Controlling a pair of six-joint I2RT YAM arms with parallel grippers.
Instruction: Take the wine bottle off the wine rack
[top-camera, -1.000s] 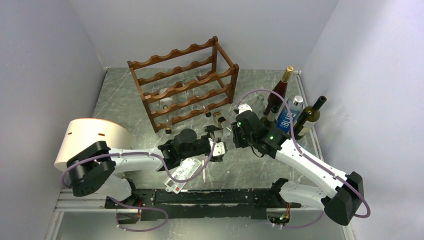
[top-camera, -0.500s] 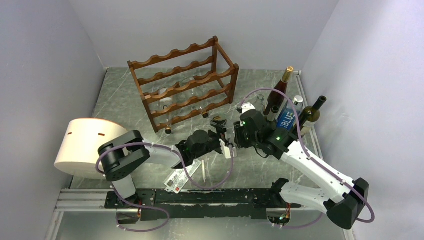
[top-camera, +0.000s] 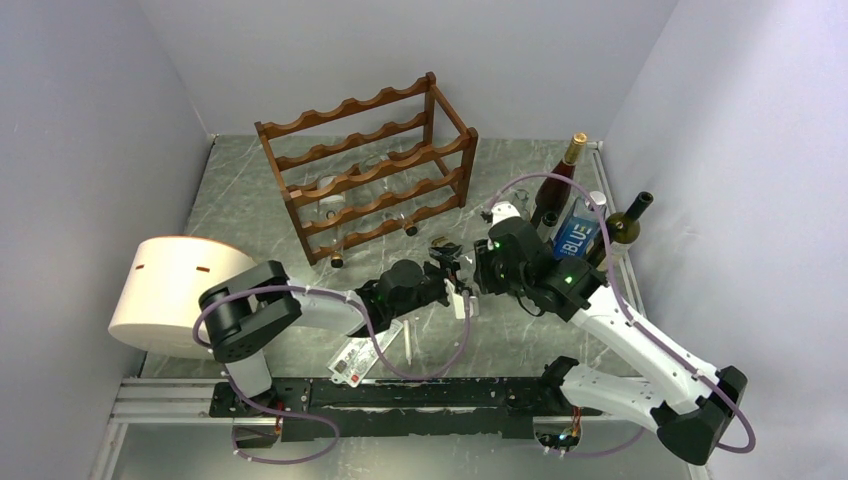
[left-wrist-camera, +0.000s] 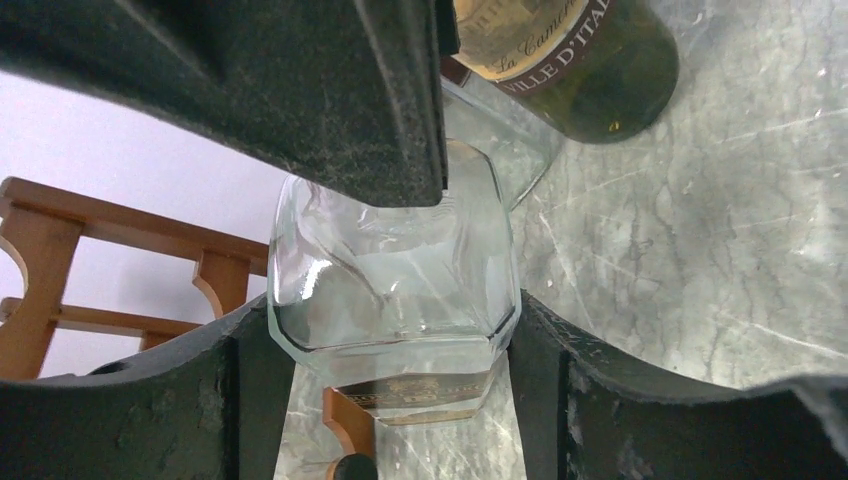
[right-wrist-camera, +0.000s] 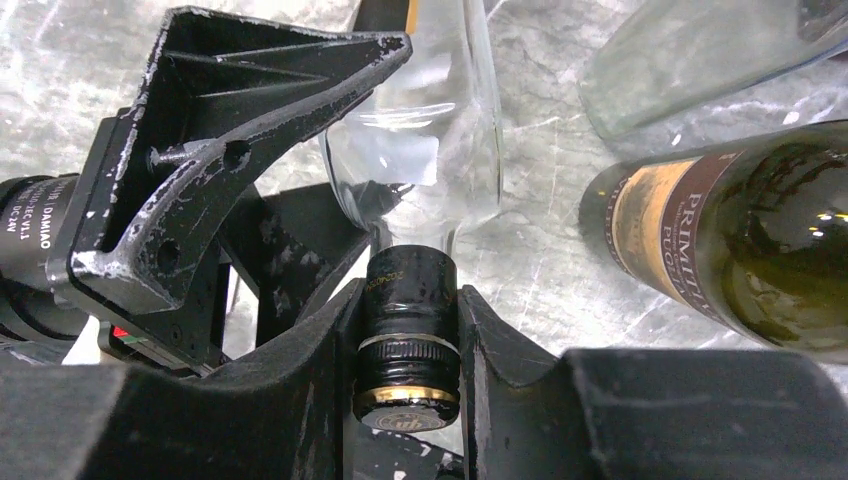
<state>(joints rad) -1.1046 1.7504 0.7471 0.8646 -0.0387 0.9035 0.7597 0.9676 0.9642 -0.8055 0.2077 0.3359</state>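
The wine bottle (top-camera: 456, 272) is clear glass with a black and gold cap, and hangs over the table in front of the wine rack (top-camera: 370, 170), clear of it. My right gripper (right-wrist-camera: 408, 350) is shut on its capped neck (right-wrist-camera: 410, 320). My left gripper (left-wrist-camera: 395, 400) has closed from the left on the bottle's wide glass body (left-wrist-camera: 395, 290), both fingers (left-wrist-camera: 250, 400) touching its sides. In the top view the left gripper (top-camera: 447, 288) and right gripper (top-camera: 478, 268) meet at the bottle. The reddish-brown rack (left-wrist-camera: 60, 260) shows behind it in the left wrist view.
Other clear bottles (top-camera: 330, 195) lie in the rack. Five bottles stand at the right, among them a dark one with a gold top (top-camera: 555, 190), a blue-labelled one (top-camera: 578, 237), a green one (top-camera: 620, 230). A white roll (top-camera: 170, 290) sits left. A card (top-camera: 365, 350) lies near the front.
My left arm has reached right to the bottle and its jaws have closed on the glass body. The right arm, still holding the neck, has shifted slightly right.
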